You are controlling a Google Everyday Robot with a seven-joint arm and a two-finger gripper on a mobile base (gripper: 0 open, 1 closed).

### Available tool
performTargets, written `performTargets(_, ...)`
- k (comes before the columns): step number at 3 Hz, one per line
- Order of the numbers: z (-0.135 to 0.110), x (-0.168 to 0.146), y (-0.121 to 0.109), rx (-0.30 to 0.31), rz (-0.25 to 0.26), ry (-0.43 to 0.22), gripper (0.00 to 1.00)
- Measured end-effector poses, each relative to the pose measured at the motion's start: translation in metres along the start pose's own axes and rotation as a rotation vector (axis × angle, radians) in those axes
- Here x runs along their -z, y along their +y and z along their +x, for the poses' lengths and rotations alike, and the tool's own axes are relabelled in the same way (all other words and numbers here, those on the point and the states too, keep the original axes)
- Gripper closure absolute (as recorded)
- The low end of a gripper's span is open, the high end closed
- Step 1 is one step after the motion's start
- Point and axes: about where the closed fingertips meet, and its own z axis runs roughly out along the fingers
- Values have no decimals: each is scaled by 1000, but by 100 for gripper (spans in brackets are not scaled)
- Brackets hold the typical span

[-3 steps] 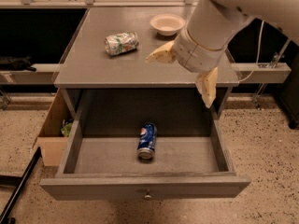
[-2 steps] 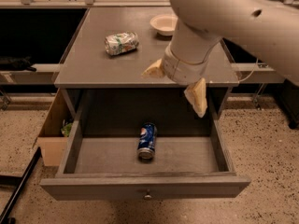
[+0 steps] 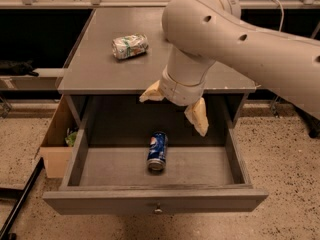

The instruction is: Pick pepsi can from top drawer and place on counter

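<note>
Where my arm [image 3: 250,39] crosses the counter [image 3: 95,69], its far right part is hidden. The open top drawer [image 3: 155,201] holds the pepsi can [image 3: 157,151], lying flat. My gripper [image 3: 175,105] hangs above, spread and empty.

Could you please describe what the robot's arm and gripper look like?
The arm is thick, rounded and cream-white, with small dark holes along its shell and a ringed wrist. The gripper, above the top drawer, has two pale yellow, wedge-shaped fingers.
</note>
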Motion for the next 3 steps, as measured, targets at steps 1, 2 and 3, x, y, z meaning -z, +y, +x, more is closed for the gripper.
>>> performTargets(1, -6, 4, -6, 140, 61, -58, 0)
performTargets(2, -8, 10, -12, 224, 107, -107, 0)
performTargets(3, -8, 11, -13, 232, 114, -115, 0)
